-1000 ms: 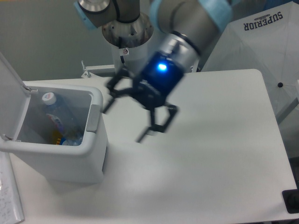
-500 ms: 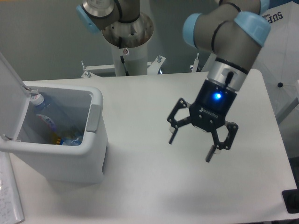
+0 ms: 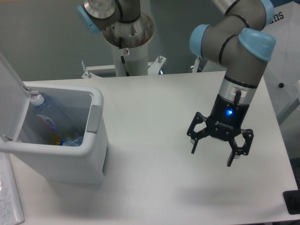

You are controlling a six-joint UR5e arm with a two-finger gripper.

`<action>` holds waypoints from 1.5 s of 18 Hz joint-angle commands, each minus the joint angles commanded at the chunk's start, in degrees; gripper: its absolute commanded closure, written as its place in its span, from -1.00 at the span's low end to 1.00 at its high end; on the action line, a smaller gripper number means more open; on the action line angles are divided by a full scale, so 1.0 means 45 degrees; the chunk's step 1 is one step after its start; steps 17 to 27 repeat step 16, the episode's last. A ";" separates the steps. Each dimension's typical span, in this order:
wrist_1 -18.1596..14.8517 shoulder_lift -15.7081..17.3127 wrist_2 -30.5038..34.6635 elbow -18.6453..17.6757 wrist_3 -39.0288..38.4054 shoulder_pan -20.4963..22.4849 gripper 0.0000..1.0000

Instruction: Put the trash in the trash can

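Note:
The trash can (image 3: 96, 161) stands at the left of the table with its flap lid (image 3: 9, 91) swung open to the left. Inside it lies the clear plastic bottle (image 3: 44, 115) with its white cap (image 3: 38, 99) up against the left wall. Small colourful bits lie at the bin's bottom; I cannot make out the crumpled wrapper there. My gripper (image 3: 213, 157) hangs open and empty above the right part of the table, far from the bin.
The robot's base column (image 3: 126, 47) stands behind the table's back edge. A white panel with printed letters (image 3: 286, 51) is at the right. A paper sheet (image 3: 7, 197) lies at the front left. A dark object (image 3: 293, 201) sits at the front right corner.
My open gripper has swung from beside the bin across to the right part of the table. The bottle has settled lower inside the bin, its cap now against the left wall.

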 joint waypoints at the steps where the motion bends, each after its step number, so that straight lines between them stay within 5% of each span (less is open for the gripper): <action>1: -0.0117 0.0020 0.0762 0.0019 0.0079 0.0001 -1.00; 4: -0.0895 -0.0019 0.2737 0.0291 0.0392 -0.0019 -1.00; 10: -0.3846 -0.0312 0.4067 0.1600 0.2247 -0.0078 -1.00; 27: -0.3887 -0.0312 0.4305 0.1582 0.2307 -0.0117 -1.00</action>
